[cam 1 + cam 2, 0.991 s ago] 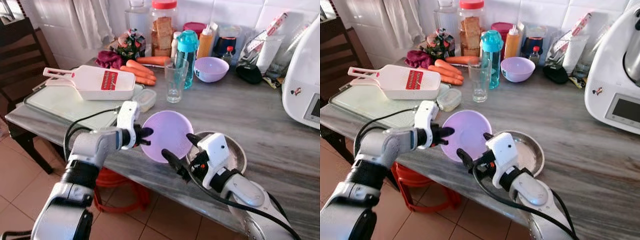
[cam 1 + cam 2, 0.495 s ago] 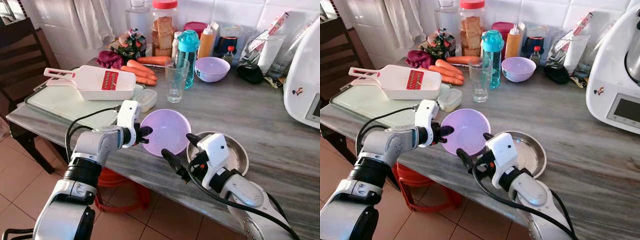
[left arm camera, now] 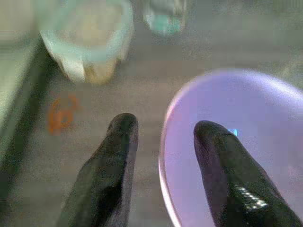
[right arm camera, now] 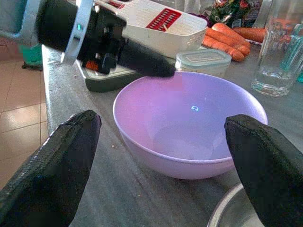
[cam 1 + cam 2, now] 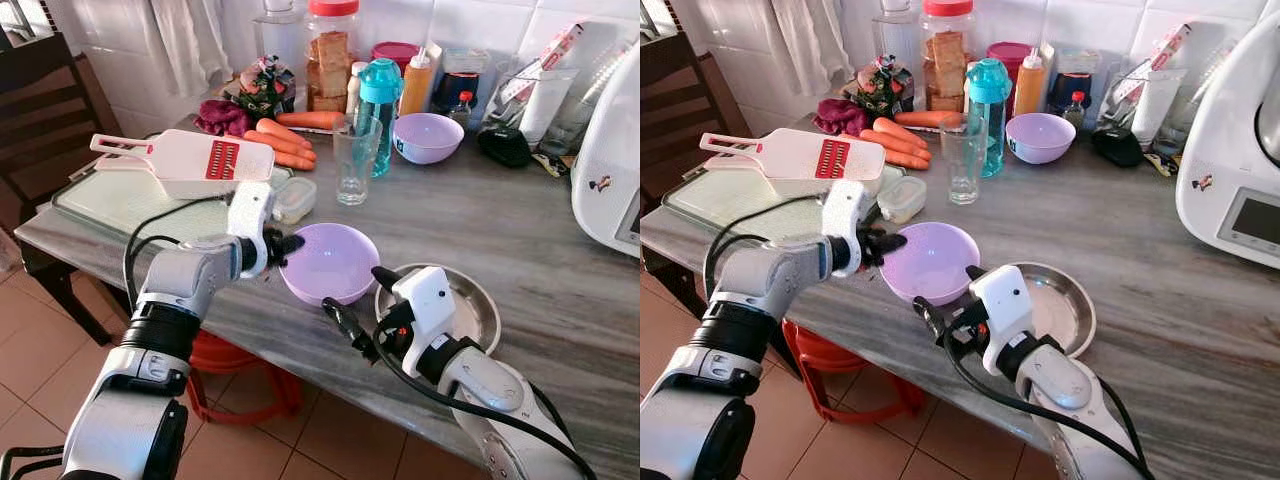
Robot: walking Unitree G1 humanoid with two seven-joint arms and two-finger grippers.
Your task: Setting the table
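Note:
A light purple bowl (image 5: pixel 330 262) stands level on the grey marble counter (image 5: pixel 520 220) near its front edge. My left gripper (image 5: pixel 283 246) is at the bowl's left rim. In the left wrist view one of its fingers (image 3: pixel 215 156) lies inside the bowl and the other outside. A gap shows beside the rim, so it looks open. My right gripper (image 5: pixel 352 292) stands wide open just in front of the bowl, holding nothing. The bowl (image 4: pixel 189 123) lies between its fingers, farther out. A shallow metal plate (image 5: pixel 475 300) sits right of the bowl, partly hidden by my right wrist.
A drinking glass (image 5: pixel 352 160), a teal bottle (image 5: pixel 378 100), a second purple bowl (image 5: pixel 425 137), carrots (image 5: pixel 285 142), jars and a white appliance (image 5: pixel 610 170) stand farther back. A white grater (image 5: pixel 190 160) rests on a tray (image 5: pixel 110 205) at the left, with a small lidded container (image 5: pixel 296 197) beside it.
The purple bowl, held tilted up on edge before, has come down level onto the counter with my left gripper at its rim. The right gripper has barely moved.

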